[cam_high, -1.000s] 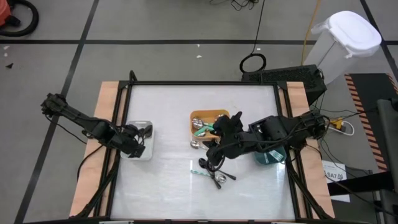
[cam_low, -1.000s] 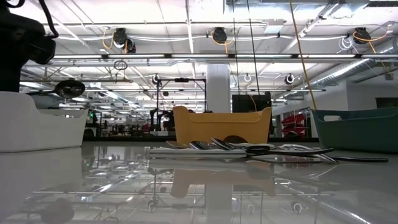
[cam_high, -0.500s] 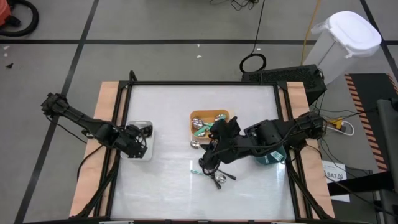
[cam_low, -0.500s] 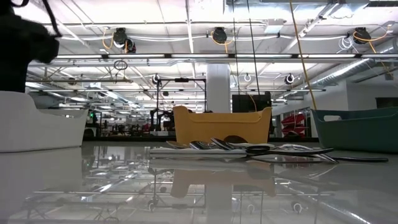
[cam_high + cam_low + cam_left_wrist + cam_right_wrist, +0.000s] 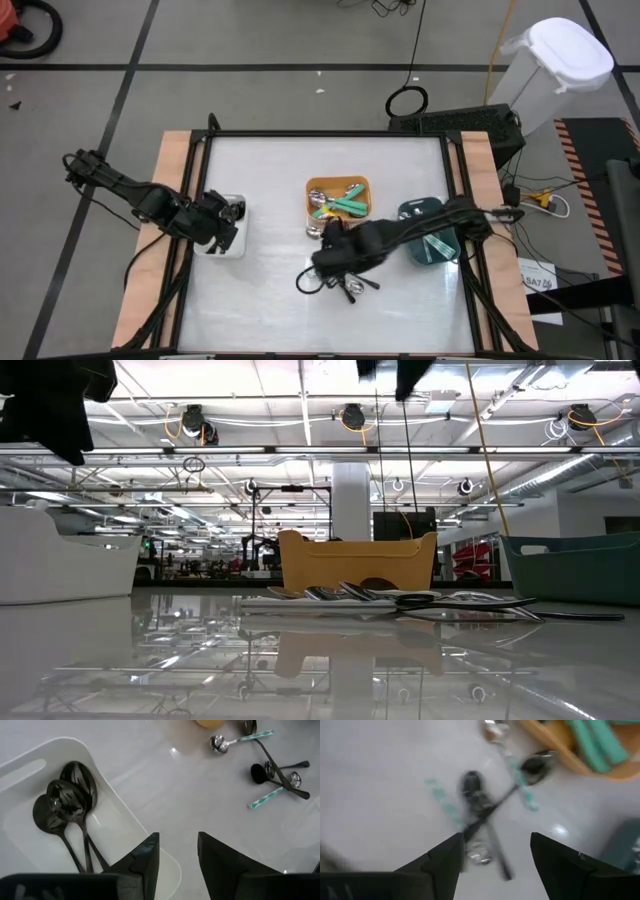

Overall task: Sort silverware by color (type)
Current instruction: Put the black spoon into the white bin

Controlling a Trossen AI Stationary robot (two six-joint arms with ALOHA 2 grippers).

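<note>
three bins sit on your table [image 5: 270, 165]: a white bin [image 5: 226, 240] at the left, an orange bin [image 5: 338, 199] at centre holding teal-handled pieces, a dark teal bin [image 5: 428, 232] at the right. your right gripper [image 5: 492, 865] hangs over the loose silverware [image 5: 345, 284] in front of the orange bin, fingers partly open, gripping nothing. your left gripper [image 5: 177, 857] hangs over the white bin's edge, fingers parted and empty. three black spoons [image 5: 67, 800] lie in that bin.
</note>
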